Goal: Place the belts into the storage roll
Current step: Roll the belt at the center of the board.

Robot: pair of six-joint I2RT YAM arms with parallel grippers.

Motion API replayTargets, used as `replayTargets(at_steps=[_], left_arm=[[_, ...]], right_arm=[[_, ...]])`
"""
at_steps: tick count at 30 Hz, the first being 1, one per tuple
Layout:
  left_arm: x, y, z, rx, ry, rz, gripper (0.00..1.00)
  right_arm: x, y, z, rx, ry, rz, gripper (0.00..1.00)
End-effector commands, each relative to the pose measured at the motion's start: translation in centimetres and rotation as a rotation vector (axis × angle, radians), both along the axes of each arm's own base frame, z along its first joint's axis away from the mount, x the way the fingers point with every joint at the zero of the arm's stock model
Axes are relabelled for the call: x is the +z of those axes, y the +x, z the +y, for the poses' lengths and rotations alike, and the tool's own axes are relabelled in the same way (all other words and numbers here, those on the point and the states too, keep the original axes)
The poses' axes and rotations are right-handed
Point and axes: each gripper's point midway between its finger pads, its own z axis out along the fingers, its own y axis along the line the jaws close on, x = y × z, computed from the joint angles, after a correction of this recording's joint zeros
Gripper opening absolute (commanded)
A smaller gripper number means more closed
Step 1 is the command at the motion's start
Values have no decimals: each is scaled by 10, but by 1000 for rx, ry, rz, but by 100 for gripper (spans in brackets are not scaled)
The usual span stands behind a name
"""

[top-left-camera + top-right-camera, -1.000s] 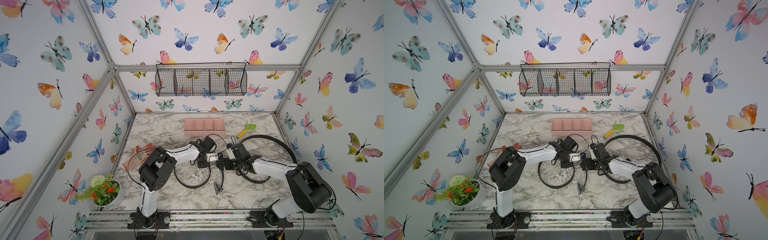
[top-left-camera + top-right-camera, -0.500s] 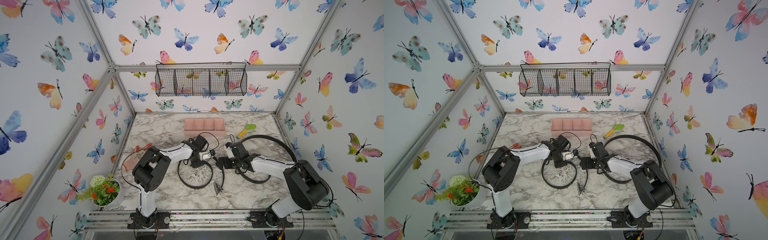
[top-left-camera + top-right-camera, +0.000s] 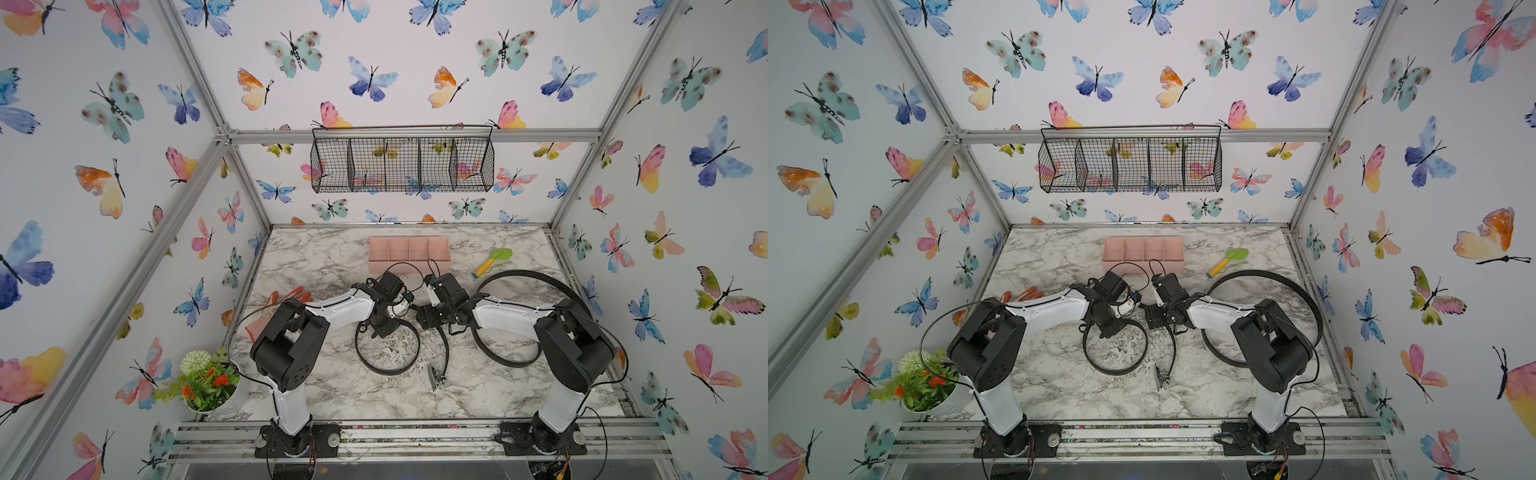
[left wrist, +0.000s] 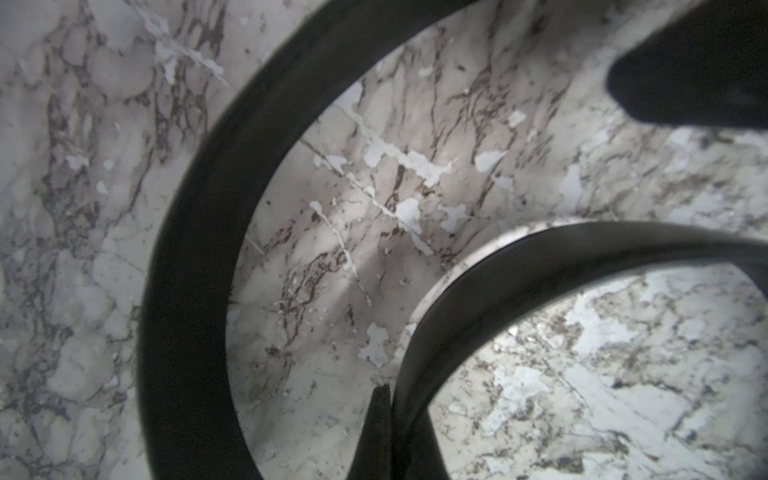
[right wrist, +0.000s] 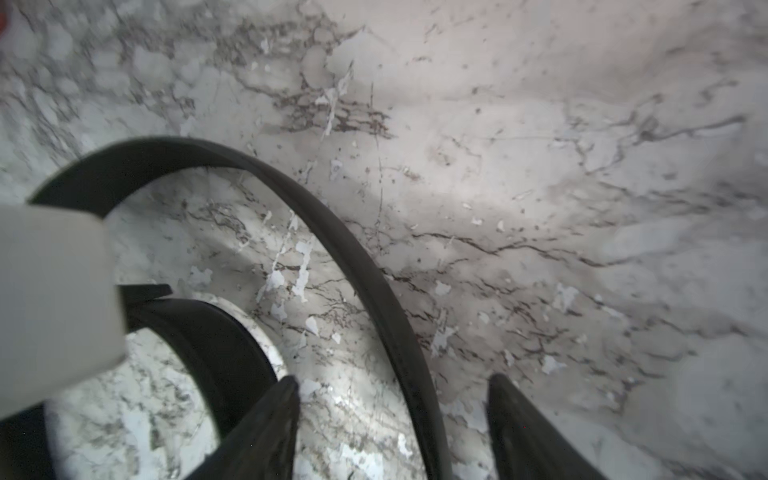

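Your belts (image 3: pixel 524 272) are black, the tray (image 3: pixel 376 266) pale pink, the table (image 3: pixel 324 257) grey-veined white marble, the walls (image 3: pixel 395 75) white with colourful butterflies.

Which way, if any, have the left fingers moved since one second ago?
Yes. The left fingers, shut on a belt, slid toward the flowerpot side: from opposite the pink tray's middle to opposite its end.

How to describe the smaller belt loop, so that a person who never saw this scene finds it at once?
Start at the pink tray at the back of the marble table. In front of it, between the robot arms, a black belt curls into a small loop, with its silver buckle toward the front edge. The other belt, on the right, forms a much wider loop.
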Motion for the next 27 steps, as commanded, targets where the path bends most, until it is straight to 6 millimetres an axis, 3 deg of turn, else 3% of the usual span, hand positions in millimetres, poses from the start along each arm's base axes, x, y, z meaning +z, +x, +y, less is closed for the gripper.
replayTargets(at_steps=[1,3,6,10,14,18,22,24,27], left_arm=[[-1,-7,7,135,-13,45,0],[-2,-6,12,180,0,36,0],[-2,4,22,293,26,2,0],[2,24,37,531,18,-6,0],[11,34,25,664,-142,41,0],[22,51,24,814,-217,3,0],[15,59,10,839,-217,62,0],[13,62,4,856,-238,76,0],[14,66,2,902,-254,65,0]], right_arm=[[-14,3,-13,-22,-90,3,59],[-13,7,-13,-30,-90,-10,39],[-12,9,-12,-41,-88,-13,21],[-2,10,-19,-89,-82,-31,18],[6,1,-29,-179,-17,-18,16],[2,-25,-31,-290,172,94,13],[-11,-58,-19,-376,400,266,14],[-15,-73,-13,-404,512,341,9],[-16,-88,-7,-430,557,376,8]])
